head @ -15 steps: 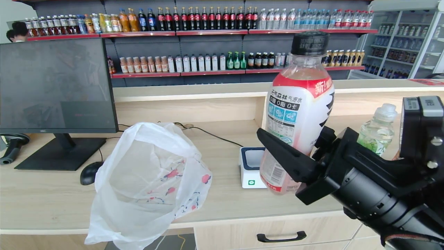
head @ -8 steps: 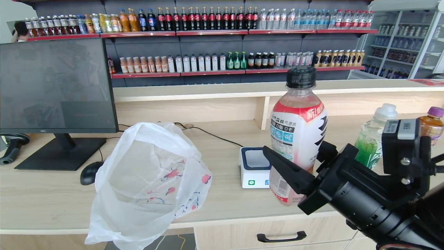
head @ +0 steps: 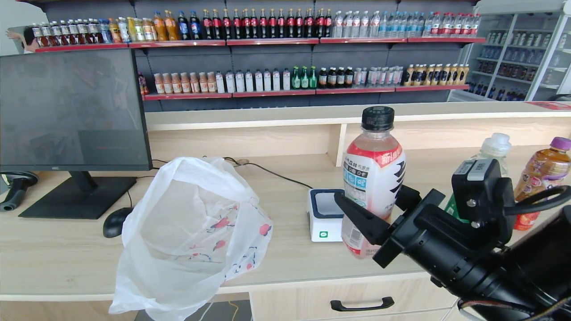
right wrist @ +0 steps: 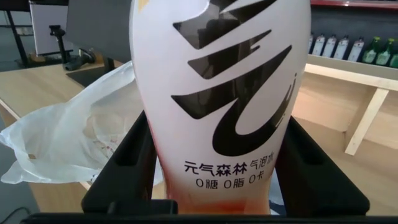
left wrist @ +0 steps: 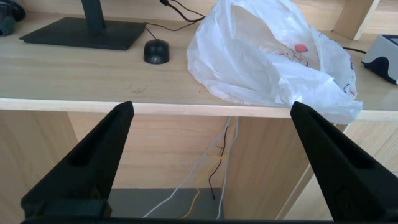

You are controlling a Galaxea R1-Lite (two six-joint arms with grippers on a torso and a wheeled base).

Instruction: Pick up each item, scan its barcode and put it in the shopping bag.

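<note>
Progress looks early: the shopping bag [head: 192,232] sags open at the near left of the counter [head: 67,254] with nothing visible inside, and a green bottle [head: 490,151] and an amber bottle [head: 542,174] with a purple cap wait at the right. The right gripper [head: 374,198] is clamped on a pink bottle [head: 372,174], holding it upright just right of the white scanner [head: 323,214]; whether its barcode has been read I cannot tell. This pink bottle has a black cap, pale pink drink, a white label with a red band and bold black strokes, and a barcode low on its near-left side. The left gripper [left wrist: 211,155] hangs spread and empty just off the counter's near edge.
</note>
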